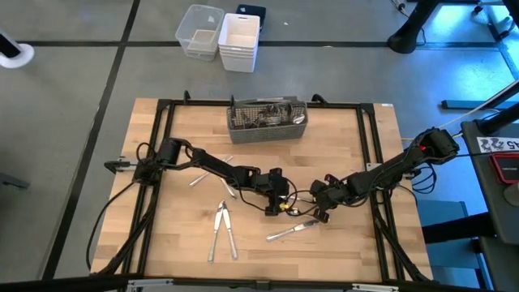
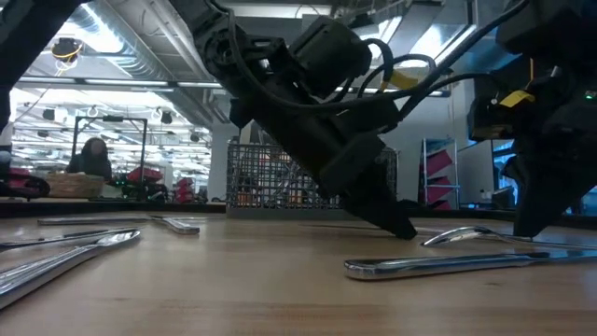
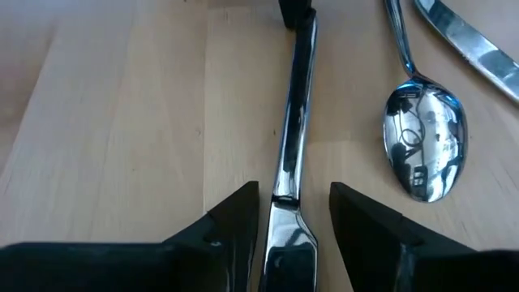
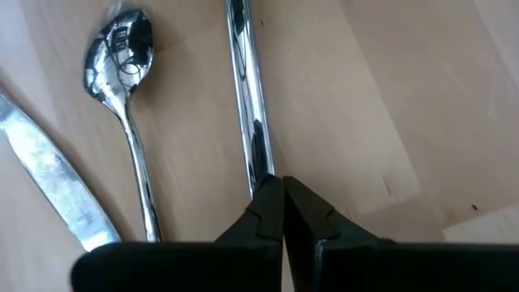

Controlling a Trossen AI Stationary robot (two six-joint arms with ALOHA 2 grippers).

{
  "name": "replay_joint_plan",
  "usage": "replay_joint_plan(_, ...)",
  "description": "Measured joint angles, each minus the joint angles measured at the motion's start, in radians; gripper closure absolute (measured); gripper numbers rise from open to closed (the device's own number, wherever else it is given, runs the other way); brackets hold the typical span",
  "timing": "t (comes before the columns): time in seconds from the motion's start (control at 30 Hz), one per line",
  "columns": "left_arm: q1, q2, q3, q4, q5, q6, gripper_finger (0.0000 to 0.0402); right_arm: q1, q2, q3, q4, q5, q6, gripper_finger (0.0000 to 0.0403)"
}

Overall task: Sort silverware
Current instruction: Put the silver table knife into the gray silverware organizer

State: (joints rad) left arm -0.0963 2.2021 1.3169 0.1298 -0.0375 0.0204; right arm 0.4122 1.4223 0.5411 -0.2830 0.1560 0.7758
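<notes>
The left claw [image 3: 293,223] stands released, its fingers [image 3: 235,215] straddling one end of a slim utensil handle [image 3: 293,122] lying flat on the counter [image 3: 122,122]. The right claw [image 4: 282,203] is clenched, its tips pinching the handle's other end. A spoon [image 3: 423,142] and a table knife [image 3: 470,40] lie just beside it. More silverware [image 1: 220,231] lies on the counter's left side, and the mesh caddy [image 1: 268,120] sits at the far edge.

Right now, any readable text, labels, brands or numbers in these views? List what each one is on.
No text reads clearly.
White tag at the right edge of the overhead view: dark marks, too blurred to read.
Silverware in the wrist views: no stamp or brand visible.
Wire caddy and white bins: no labels visible.
</notes>
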Motion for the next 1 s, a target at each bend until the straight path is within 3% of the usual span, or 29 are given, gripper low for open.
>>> replay_joint_plan(0.17, -0.001, 0.0, 0.0, -0.006, -0.022, 0.006, 0.0274, 0.0, 0.0, 0.0, 0.011, -0.005, -0.003, 0.0401)
replay_joint_plan(0.43, -0.003, 0.001, -0.001, -0.011, -0.021, 0.02, 0.0371, 0.0, 0.002, -0.002, 0.07, -0.033, -0.052, 0.0401)
replay_joint_plan(0.67, -0.001, 0.002, -0.001, -0.013, 0.008, 0.012, 0.0367, 0.0, 0.002, -0.001, 0.07, -0.033, -0.052, 0.0401)
replay_joint_plan(0.87, -0.001, 0.003, -0.001, -0.013, 0.006, -0.002, 0.0314, 0.001, 0.002, -0.001, 0.077, -0.041, -0.05, 0.0401)
replay_joint_plan(1.0, -0.001, -0.001, -0.002, -0.016, 0.005, -0.004, 0.0301, 0.0, 0.002, 0.001, 0.055, -0.042, 0.011, 0.0401)
